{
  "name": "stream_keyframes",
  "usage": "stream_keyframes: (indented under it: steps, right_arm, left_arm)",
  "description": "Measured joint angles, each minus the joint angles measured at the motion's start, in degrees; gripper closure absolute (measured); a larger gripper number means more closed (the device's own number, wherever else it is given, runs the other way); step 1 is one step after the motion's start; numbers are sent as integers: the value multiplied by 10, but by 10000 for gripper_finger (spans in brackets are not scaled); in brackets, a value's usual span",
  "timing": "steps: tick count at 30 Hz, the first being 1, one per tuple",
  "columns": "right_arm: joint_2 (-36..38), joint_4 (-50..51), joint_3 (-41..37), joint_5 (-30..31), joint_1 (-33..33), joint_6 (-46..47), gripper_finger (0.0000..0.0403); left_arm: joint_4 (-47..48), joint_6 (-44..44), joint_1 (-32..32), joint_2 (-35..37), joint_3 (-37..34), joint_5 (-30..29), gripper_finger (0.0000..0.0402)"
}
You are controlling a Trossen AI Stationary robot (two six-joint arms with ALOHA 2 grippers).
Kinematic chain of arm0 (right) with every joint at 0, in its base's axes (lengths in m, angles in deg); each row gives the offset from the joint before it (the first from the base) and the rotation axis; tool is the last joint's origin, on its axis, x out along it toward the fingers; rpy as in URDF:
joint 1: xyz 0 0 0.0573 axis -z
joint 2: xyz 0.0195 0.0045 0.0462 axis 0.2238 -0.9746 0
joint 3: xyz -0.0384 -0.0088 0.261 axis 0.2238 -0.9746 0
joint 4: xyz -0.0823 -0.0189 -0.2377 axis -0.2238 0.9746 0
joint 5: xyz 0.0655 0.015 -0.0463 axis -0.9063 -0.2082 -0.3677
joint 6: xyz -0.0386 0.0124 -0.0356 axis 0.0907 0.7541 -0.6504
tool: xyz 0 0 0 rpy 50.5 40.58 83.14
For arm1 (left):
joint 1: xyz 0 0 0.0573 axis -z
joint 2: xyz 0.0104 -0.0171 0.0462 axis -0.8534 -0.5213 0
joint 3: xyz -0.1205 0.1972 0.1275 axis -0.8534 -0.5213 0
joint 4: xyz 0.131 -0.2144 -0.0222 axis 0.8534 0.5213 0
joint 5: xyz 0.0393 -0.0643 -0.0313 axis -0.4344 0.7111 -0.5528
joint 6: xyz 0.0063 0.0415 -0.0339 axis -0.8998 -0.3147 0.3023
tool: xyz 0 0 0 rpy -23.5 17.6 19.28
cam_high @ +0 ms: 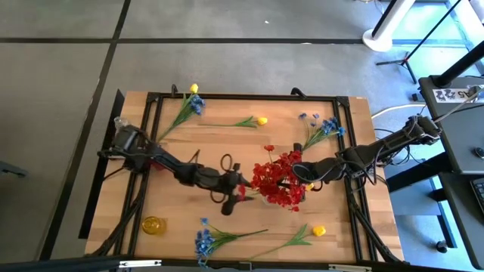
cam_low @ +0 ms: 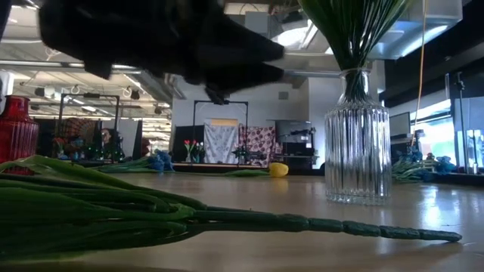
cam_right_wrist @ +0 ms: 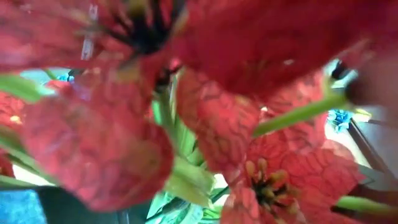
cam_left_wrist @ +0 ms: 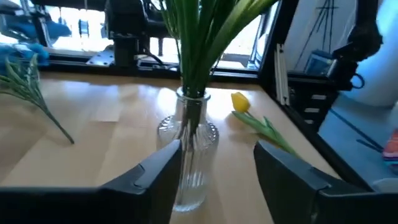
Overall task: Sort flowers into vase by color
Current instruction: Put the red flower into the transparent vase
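Note:
A clear ribbed glass vase [cam_left_wrist: 189, 155] stands upright at the table's middle and holds a bunch of red flowers [cam_high: 278, 181] on green stems [cam_left_wrist: 196, 43]. It also shows in the low view [cam_low: 357, 143]. My left gripper [cam_high: 236, 193] is open and level, just left of the vase. Its two fingers [cam_left_wrist: 155, 177] point toward the vase without visibly touching it. My right gripper [cam_high: 304, 178] is in among the red blooms [cam_right_wrist: 205, 124] from the right. Its fingers are hidden by the blooms.
Loose flowers lie on the table: a blue spray [cam_high: 187, 107] and a yellow bloom [cam_high: 261, 120] at the far side, a blue spray [cam_high: 325, 128] far right, a blue spray [cam_high: 208, 240] and a yellow flower [cam_high: 311, 231] near. A round yellow object [cam_high: 153, 225] sits near left.

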State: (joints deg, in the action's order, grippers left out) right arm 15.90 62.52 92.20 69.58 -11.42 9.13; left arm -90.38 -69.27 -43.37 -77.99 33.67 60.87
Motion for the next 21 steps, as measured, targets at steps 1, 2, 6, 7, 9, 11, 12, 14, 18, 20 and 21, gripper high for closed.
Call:
stream_keyframes:
  steps: [1, 2, 6, 7, 9, 11, 12, 14, 18, 20, 21]
  right_arm:
    - [0, 0, 0, 0, 0, 0, 86]
    - [0, 0, 0, 0, 0, 0, 86]
    - [0, 2, 0, 0, 0, 1, 86]
    - [0, 3, 0, 0, 0, 1, 86]
    - [0, 5, 0, 0, 0, 1, 86]
    - [0, 5, 0, 0, 0, 1, 86]
    - [0, 7, 0, 1, 0, 0, 86]
    - [0, 9, 0, 8, 0, -1, 86]
    - [0, 11, 0, 10, 0, -1, 86]
    - [0, 12, 0, 11, 0, -1, 86]
    - [0, 12, 0, 11, 0, -1, 86]
  left_arm:
    - [4, -2, -4, -10, 13, 0, 187]
    - [5, -6, -8, -17, 23, -2, 178]
    - [3, -17, -19, -38, 46, -2, 155]
    - [2, -14, -20, -44, 50, 3, 151]
    - [-13, -5, -22, -53, 55, 27, 145]
    - [-21, -5, -22, -64, 65, 39, 141]
    - [-20, -5, -22, -70, 71, 39, 140]
    - [-19, -6, -24, -82, 84, 41, 137]
    - [-21, -18, -29, -106, 118, 24, 137]
    - [-20, -19, -33, -118, 129, 19, 136]
    - [-20, -19, -35, -125, 135, 19, 136]
